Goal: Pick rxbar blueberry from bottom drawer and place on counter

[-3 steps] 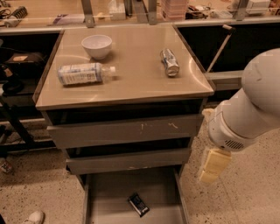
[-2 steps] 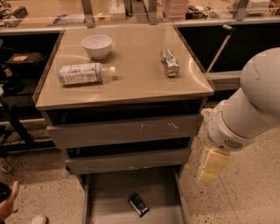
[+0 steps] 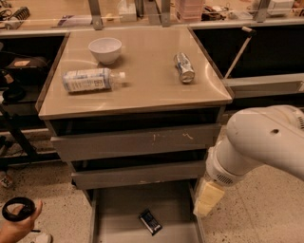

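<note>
The rxbar blueberry (image 3: 150,221), a small dark flat wrapper, lies slantwise on the floor of the open bottom drawer (image 3: 118,209), towards its front. My gripper (image 3: 208,199), pale cream at the end of the white arm (image 3: 259,140), hangs over the drawer's right wall, to the right of the bar, above it and apart from it. The tan counter (image 3: 142,90) tops the cabinet above two closed grey drawers.
On the counter stand a white bowl (image 3: 105,49), a plastic bottle on its side (image 3: 92,79) and a silver can on its side (image 3: 184,67). A person's hand with a black ring (image 3: 16,219) is at lower left. A cluttered shelf (image 3: 142,14) runs behind.
My arm and gripper have moved down and left, closer to the bottom drawer's right wall. A person's hand has come into view at lower left. The bar has not moved.
</note>
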